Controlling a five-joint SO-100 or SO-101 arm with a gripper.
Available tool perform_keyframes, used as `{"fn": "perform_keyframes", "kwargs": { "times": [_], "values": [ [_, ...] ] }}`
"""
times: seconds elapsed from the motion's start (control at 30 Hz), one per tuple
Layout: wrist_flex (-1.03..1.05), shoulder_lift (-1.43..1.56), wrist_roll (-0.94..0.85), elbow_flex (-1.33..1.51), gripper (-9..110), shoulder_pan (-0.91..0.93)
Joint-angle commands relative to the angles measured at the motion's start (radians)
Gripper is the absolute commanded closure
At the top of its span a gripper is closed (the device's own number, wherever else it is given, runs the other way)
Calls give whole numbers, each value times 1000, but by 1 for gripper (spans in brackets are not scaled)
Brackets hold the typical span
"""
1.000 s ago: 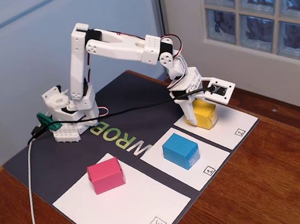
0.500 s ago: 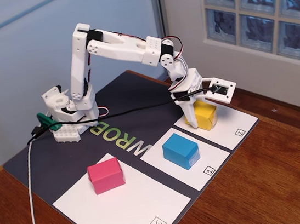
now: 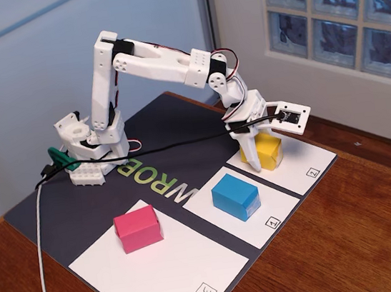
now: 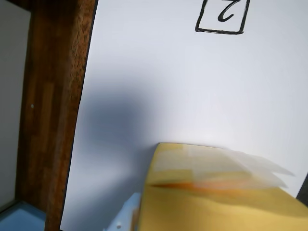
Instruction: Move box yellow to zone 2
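item: box yellow [image 3: 262,149], resting on zone 2 [image 3: 296,169]; gripper [image 3: 256,154] has drifted slightly right over the last second, jaws spread around it, so i judge it released.

Pink block [image 3: 138,228], blue block [image 3: 235,196], wooden table [image 3: 352,240]

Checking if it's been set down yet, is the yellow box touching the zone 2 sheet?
Touching. In the fixed view the yellow box sits flat on the zone 2 sheet, no gap under its lower edge. The wrist view is too blurred to add more.
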Motion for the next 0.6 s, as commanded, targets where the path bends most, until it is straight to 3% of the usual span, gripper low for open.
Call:
{"fn": "perform_keyframes", "kwargs": {
  "times": [0.0,0.57],
  "values": [
    [-3,100,6,-77,68,8],
    [69,261,5,-98,68,20]
  ]
}}
